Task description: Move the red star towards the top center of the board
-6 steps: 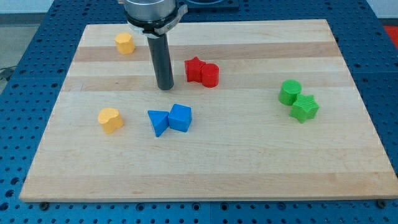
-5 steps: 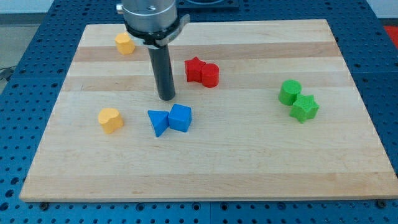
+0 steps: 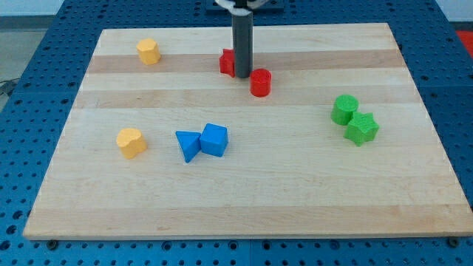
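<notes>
While the rod stands upright near the view's top centre, my tip [image 3: 242, 76] rests on the board [image 3: 244, 199] between two red blocks. There is no gripper on this arm, only the straight dark rod, so nothing is clasped or held. The red star [image 3: 227, 62] sits just to the view's left of the rod, partly hidden behind it — its points are hard to make out here, so the shape is likely but not plain. It appears to touch the rod's side. The red cylinder [image 3: 260, 82] lies just to the view's right of my tip and slightly lower in the view, close beside the rod and apart from the star.

Far toward the view's top left sits a yellow block [image 3: 148, 51], roughly hexagonal. A second yellow block [image 3: 131, 142] with a rounded, heart-like outline lies at the view's left, lower down. Near the board's middle, two blue blocks touch each other — a blue triangle [image 3: 188, 145] on the view's left and a blue cube-like block [image 3: 215, 139] on its right. At the view's right, a green cylinder [image 3: 344, 109] sits just above and touching a green star [image 3: 362, 128]. Around the wooden board lies a blue perforated table [image 3: 22, 66]
</notes>
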`<act>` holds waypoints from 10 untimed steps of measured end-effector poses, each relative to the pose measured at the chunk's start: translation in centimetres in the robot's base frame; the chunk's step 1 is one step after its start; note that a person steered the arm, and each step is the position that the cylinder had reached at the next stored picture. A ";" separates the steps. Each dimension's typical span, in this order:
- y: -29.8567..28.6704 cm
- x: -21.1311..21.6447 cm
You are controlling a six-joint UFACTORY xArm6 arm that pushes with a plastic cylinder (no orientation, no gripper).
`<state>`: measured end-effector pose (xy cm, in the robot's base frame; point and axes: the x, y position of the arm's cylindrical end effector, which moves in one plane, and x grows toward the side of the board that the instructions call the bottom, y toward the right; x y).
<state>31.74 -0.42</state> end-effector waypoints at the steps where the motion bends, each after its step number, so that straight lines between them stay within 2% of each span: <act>1: 0.0 1.6; 2: -0.8 4.9; 3: -2.5 4.2; 4: -2.6 0.9; 9: 0.1 -2.5; 10: 0.4 -4.4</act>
